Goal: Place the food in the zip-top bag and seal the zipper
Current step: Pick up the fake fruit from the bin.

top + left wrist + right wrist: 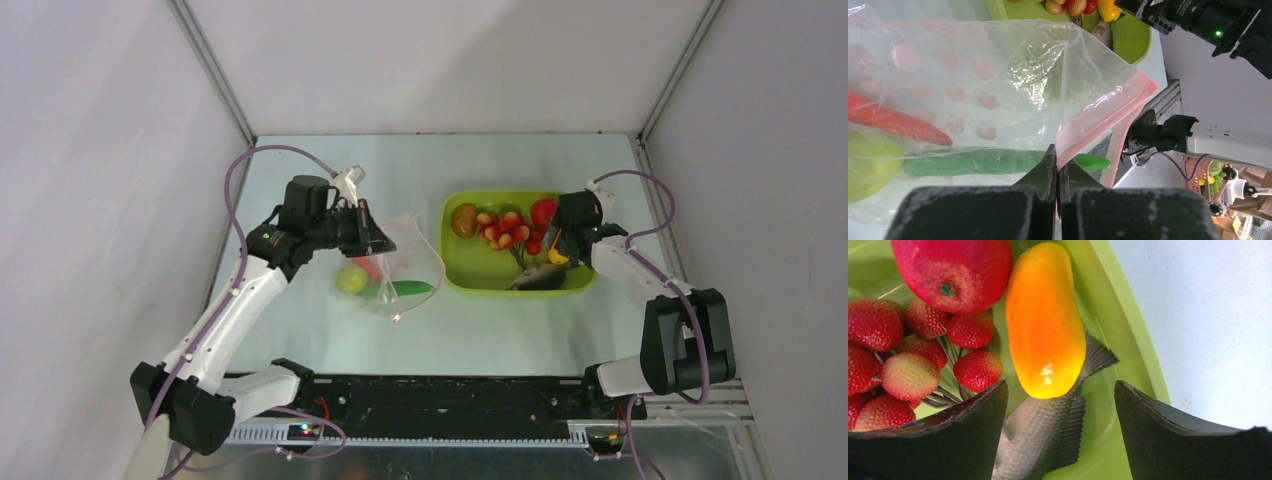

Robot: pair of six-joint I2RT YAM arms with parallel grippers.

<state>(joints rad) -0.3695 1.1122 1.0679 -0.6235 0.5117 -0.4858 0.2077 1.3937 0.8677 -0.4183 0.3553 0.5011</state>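
My left gripper (pixel 1057 150) is shut on the edge of the clear zip-top bag (pixel 998 75), right by its pink zipper (pixel 1108 112), and holds the mouth up. Inside the bag lie a lime (pixel 868 165), a long green pod (pixel 973 162) and a red-orange piece (pixel 893 122). From above, the left gripper (pixel 372 238) sits over the bag (pixel 405 255). My right gripper (pixel 1060 387) is open, low in the tub, its fingers on either side of a grey fish's tail (pixel 1043 430) and the tip of an orange-yellow piece (pixel 1045 320). Strawberries (pixel 975 371) and a red fruit (pixel 953 270) lie beside them.
The lime-green tub (pixel 455 275) stands right of the bag and also holds a brown kiwi (pixel 464 220). The right gripper (pixel 560 248) is over the tub's right part. Grey walls close the table in on three sides.
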